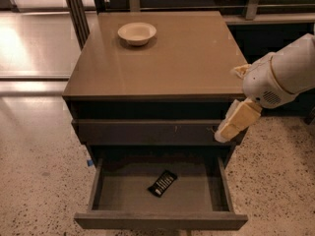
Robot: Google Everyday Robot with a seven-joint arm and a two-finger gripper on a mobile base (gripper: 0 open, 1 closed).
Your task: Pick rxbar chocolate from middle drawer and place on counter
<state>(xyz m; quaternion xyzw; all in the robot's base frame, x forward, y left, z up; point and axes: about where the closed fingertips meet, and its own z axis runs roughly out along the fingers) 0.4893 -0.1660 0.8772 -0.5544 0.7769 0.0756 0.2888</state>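
Observation:
The rxbar chocolate (162,183) lies flat and slanted on the grey floor of the open middle drawer (118,193), near its middle. The drawer is pulled out toward me below the cabinet. The counter (187,58) is the glossy tan top of the cabinet. My gripper (235,123) hangs from the white arm (283,77) at the right, in front of the cabinet's right edge, above and to the right of the open drawer. It holds nothing that I can see and is well apart from the bar.
A pale bowl (137,33) stands at the back left of the counter. A shut drawer front (147,132) with pale scratches sits above the open drawer. Speckled floor (34,181) surrounds the cabinet. Metal posts (76,9) stand behind at the left.

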